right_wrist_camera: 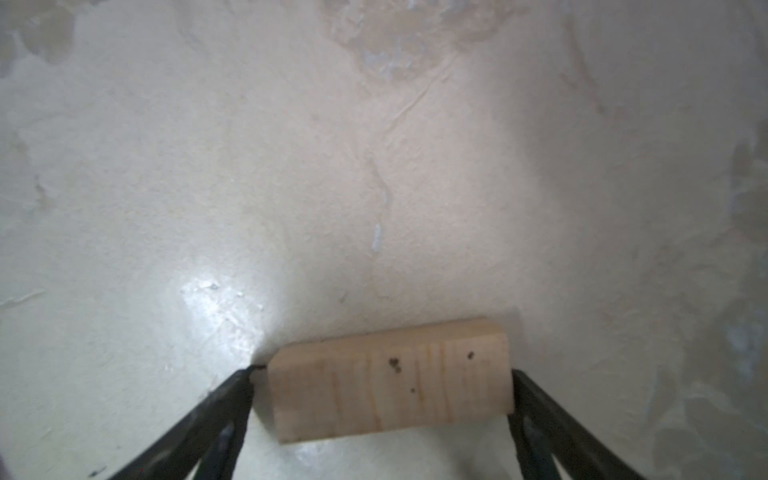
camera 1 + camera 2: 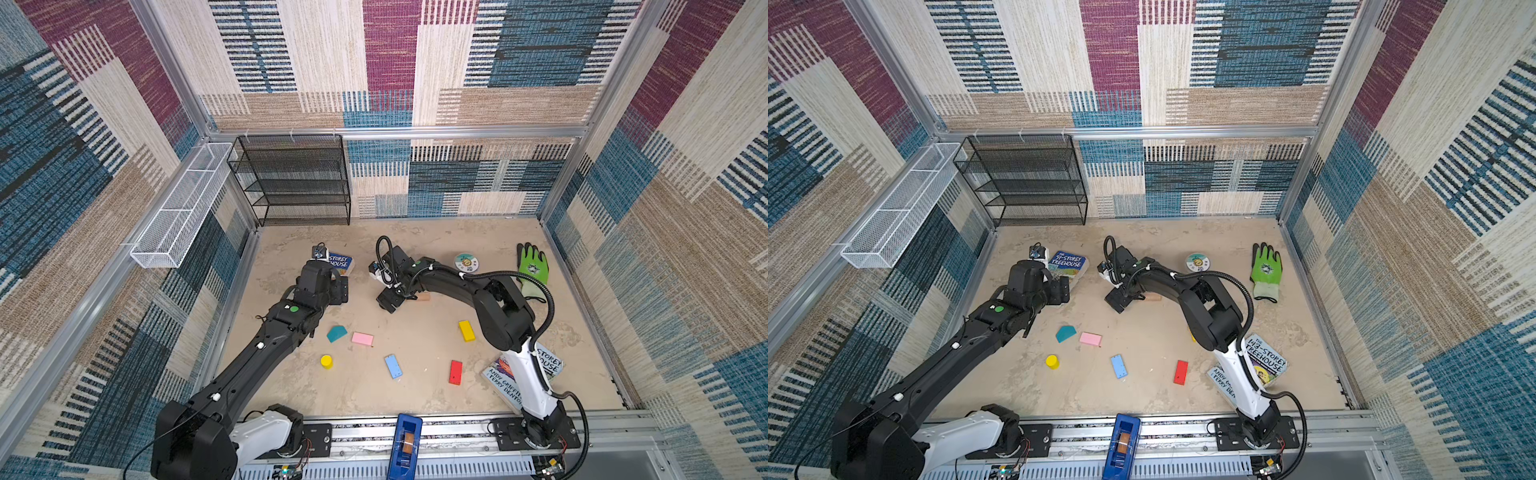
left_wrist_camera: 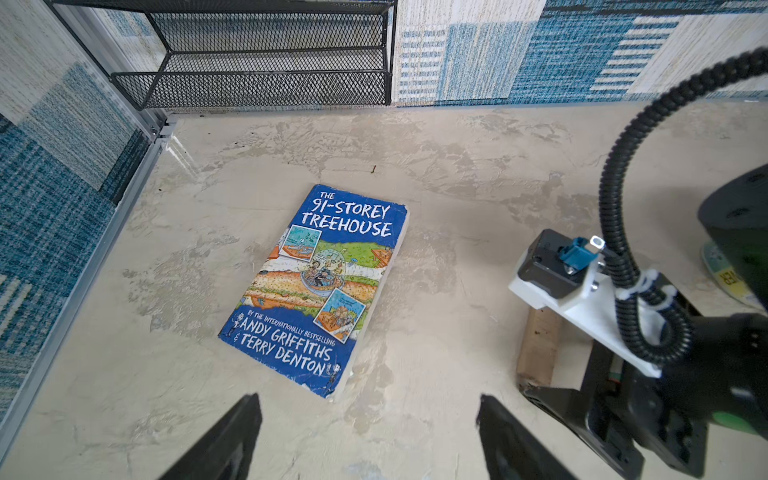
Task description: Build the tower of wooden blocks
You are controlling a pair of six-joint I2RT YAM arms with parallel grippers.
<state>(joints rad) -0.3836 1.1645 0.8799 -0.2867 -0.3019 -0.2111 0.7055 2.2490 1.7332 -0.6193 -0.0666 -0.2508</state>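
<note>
Plain wood block [image 2: 424,297] sits in plain view between the open right jaws

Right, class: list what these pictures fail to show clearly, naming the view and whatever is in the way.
- Wood block: both top views, mostly under the right gripper.
- Yellow slab: in a top view, nearly all behind the right arm.
- Left gripper: left wrist view, cut off by the edge but for the fingertips.
- Jar lid: both top views, print too small to read.
</note>
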